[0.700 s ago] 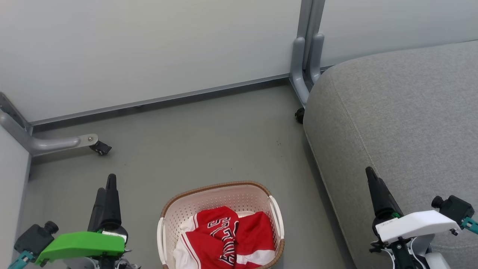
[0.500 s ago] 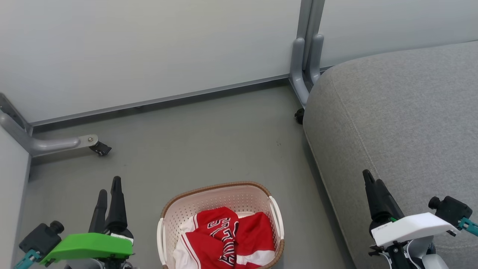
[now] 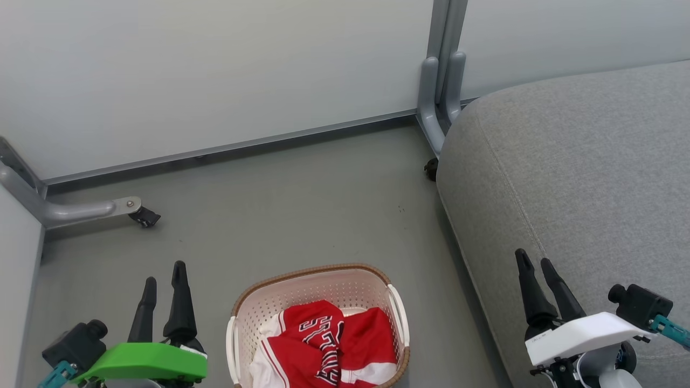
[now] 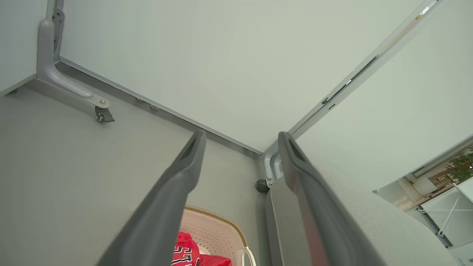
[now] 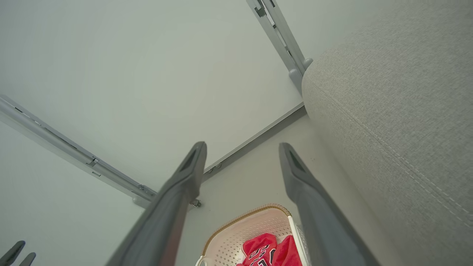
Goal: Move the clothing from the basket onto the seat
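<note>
L jaws wide apart, empty; R jaws same. Clothing (image 3: 326,347) in basket (image 3: 323,286).

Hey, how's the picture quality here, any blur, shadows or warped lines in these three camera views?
Head view: sharp and evenly lit, with a faint shadow on the floor along the sofa. Left wrist view: the left claw is blurry close up, and the rails on the wall slant steeply. Right wrist view: the right claw is soft, the sofa weave crisp.
</note>
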You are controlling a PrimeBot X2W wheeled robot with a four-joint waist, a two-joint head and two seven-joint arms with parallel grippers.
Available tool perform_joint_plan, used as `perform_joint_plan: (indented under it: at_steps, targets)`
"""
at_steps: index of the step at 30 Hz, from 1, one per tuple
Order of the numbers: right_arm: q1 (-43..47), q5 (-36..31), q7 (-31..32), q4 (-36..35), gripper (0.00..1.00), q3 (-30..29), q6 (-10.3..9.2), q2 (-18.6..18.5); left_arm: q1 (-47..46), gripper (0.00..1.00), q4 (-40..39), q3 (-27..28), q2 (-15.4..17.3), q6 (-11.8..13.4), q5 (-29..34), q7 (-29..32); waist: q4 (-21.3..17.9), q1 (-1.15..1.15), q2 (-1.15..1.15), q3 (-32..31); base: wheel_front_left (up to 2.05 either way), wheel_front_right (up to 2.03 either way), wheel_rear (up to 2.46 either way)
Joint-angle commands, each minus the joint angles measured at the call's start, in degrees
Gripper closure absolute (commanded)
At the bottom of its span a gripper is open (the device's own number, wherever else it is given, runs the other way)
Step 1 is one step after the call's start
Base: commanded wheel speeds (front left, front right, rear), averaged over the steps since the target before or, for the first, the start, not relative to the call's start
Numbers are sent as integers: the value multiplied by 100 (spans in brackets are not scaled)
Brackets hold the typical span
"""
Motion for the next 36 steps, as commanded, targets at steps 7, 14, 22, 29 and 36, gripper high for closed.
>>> perform_joint_plan:
  at_steps: [7, 14, 22, 29, 36]
  targets:
    - [11, -621, -160, -105, 0, 132, 2, -38, 74, 0, -104, -77, 45, 45, 588, -156, -10, 0, 0, -5, 0, 0, 0]
    - [45, -1093, -268, -208, 0, 222, 2, -41, 120, 0, -111, -155, 46, 56, 1019, -261, -19, 0, 0, -8, 0, 0, 0]
    - [94, -1532, -380, -293, 0, 264, 2, -43, 185, 0, -110, -236, 48, 42, 1464, -371, -26, 0, 0, -19, 0, 0, 0]
    - [128, -1727, -471, -243, 0, 282, 2, -45, 247, 0, -82, -232, 50, -9, 1659, -465, -41, 0, 0, -18, 0, 0, 0]
    - [131, -1937, -567, -206, 0, 370, 2, -47, 316, 0, -44, -225, 51, -55, 1896, -561, -71, 0, 0, -30, 0, 0, 0]
